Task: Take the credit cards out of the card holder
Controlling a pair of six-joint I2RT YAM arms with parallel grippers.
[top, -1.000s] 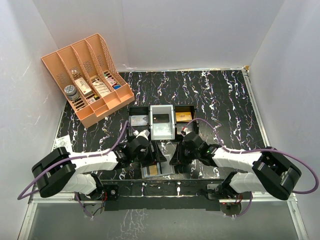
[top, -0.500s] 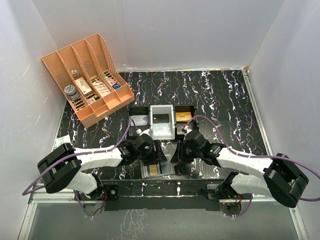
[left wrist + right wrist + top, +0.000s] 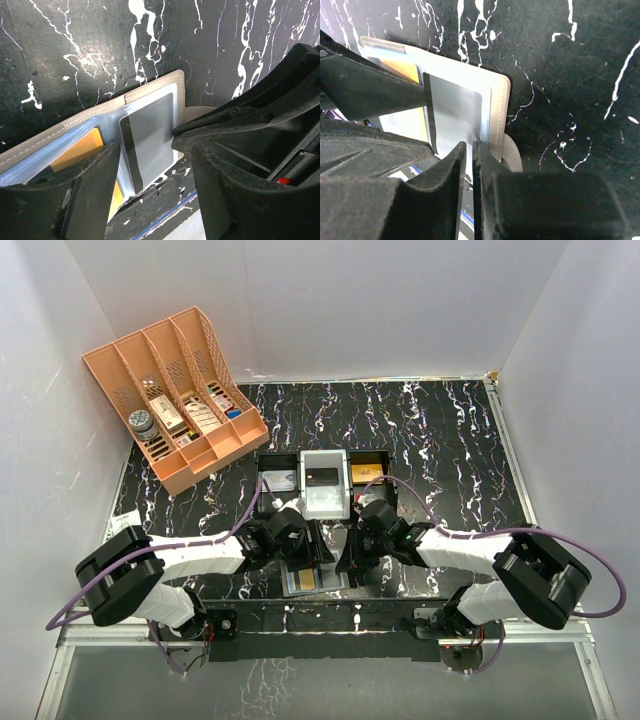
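The black marbled tabletop point(image 3: 450, 440) carries the card holder point(image 3: 496, 100) at the middle of its near edge, lying open and flat, and both arms bend inward over it from either side. The left hand point(image 3: 146, 145) stands wide. One finger lies over the pocket with the gold-orange card point(image 3: 80, 152), the other sits off the holder's outer side, so the hand spans the holder's outer panel. The right hand point(image 3: 469, 150) is drawn almost together, only a thin slit between its tips, and those tips meet the outer long edge of the grey card point(image 3: 455, 105) in that outer panel. Whether they pinch the card itself, its clear pocket, or nothing, I cannot tell. In the right wrist view the grey card's long axis runs straight away from the right fingers, stitched border on its right, gold-orange card on its left. The right hand is therefore the one placed to draw it out, by my reading back along that axis toward itself, while the left hand keeps the holder from sliding.
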